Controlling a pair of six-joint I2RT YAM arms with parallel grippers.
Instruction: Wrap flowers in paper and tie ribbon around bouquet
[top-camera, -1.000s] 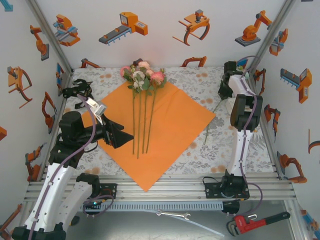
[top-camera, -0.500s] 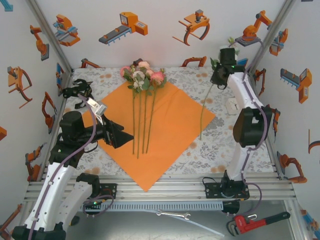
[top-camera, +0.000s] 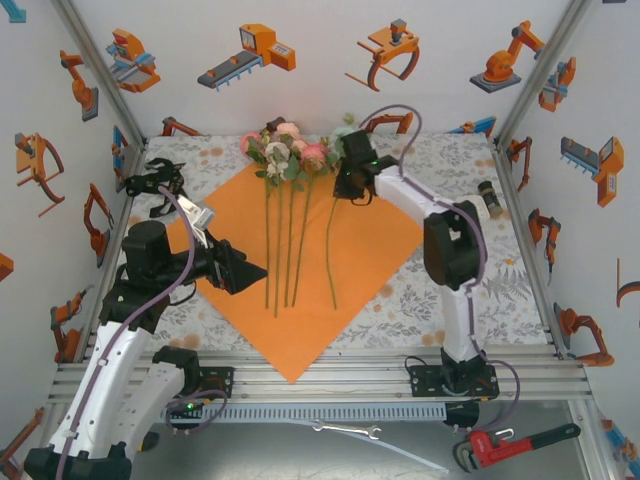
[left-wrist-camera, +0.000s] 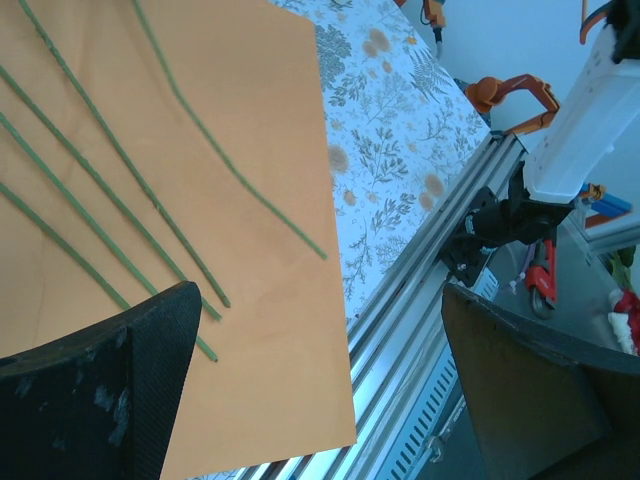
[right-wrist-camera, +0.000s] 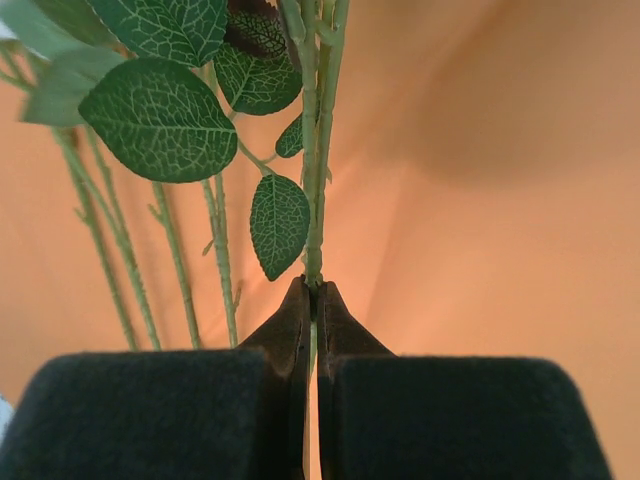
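Right fingers (right-wrist-camera: 285, 335) are pinched tight on one green stem (right-wrist-camera: 318, 200), just below its leaves (right-wrist-camera: 160, 120)! That stem runs down over the orange paper (top-camera: 375, 235), beside the other flowers (top-camera: 285, 150), whose blooms sit at the sheet's far corner. Left fingers (left-wrist-camera: 120, 390) are spread wide, gripping nothing, hovering by the stem ends above the paper on the floral desk (top-camera: 400, 310).

No words, labels, brands or numbers can be read on the paper (top-camera: 350, 240), tablecloth (top-camera: 480, 290) or printed walls (top-camera: 320, 90).
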